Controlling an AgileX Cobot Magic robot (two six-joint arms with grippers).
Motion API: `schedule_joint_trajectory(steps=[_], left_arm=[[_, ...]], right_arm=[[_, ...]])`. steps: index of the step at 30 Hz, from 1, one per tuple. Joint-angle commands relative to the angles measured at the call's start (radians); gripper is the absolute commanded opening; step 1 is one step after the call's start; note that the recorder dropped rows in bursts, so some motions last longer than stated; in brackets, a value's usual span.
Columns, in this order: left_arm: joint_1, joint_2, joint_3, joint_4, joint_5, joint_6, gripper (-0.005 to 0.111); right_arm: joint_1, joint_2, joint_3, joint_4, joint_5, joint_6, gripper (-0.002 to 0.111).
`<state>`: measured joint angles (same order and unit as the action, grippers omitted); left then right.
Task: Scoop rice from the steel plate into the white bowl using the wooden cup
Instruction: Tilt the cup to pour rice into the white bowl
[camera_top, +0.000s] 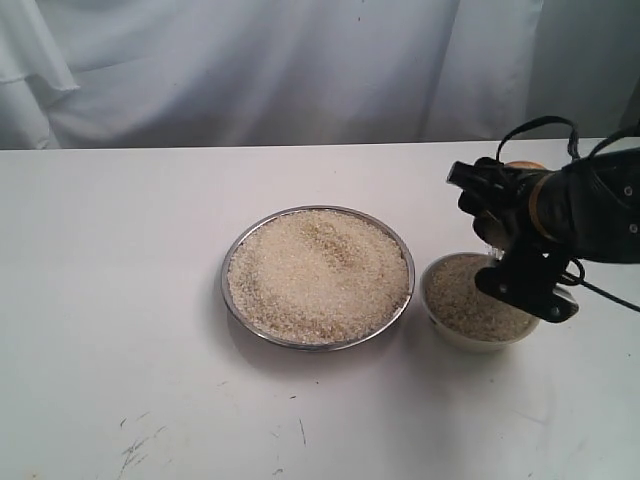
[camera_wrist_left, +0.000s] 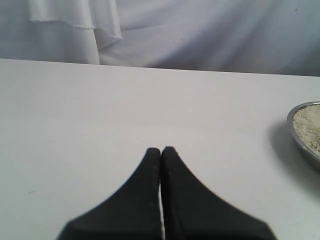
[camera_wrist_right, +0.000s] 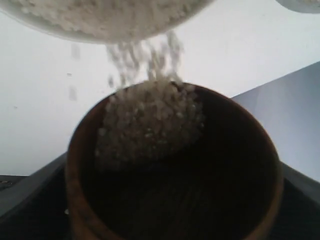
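The steel plate (camera_top: 232, 262) sits mid-table, heaped with rice (camera_top: 318, 276). To its right stands the white bowl (camera_top: 470, 340), also filled with rice (camera_top: 470, 298). My right gripper (camera_top: 505, 238) hovers over the bowl, shut on the wooden cup (camera_wrist_right: 75, 165), which the arm mostly hides in the exterior view. The cup is tipped, and rice (camera_wrist_right: 150, 120) spills from its lip in a falling stream toward the bowl (camera_wrist_right: 100, 22). My left gripper (camera_wrist_left: 160, 150) is shut and empty over bare table, with the plate's rim (camera_wrist_left: 300, 131) off to one side. It does not show in the exterior view.
A white cloth backdrop (camera_top: 300, 70) hangs behind the white table (camera_top: 120, 300). Black cables (camera_top: 545, 125) loop above the right arm. Faint scuff marks (camera_top: 135, 450) mark the table near the front edge.
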<state>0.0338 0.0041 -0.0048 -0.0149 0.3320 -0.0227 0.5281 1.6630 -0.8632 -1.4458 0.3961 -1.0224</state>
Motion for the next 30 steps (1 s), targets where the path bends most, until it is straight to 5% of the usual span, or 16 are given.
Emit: schedule_joint_trajectory(steps=[1, 30], left_arm=[[0.002, -0.004, 0.005, -0.002, -0.013, -0.001, 0.000], [0.002, -0.004, 0.005, -0.002, -0.013, -0.001, 0.000]], right_arm=[[0.010, -0.011, 0.045, -0.049, 0.016, 0.023, 0.000], [0.107, -0.009, 0.055, -0.299, 0.126, 0.329, 0.000]])
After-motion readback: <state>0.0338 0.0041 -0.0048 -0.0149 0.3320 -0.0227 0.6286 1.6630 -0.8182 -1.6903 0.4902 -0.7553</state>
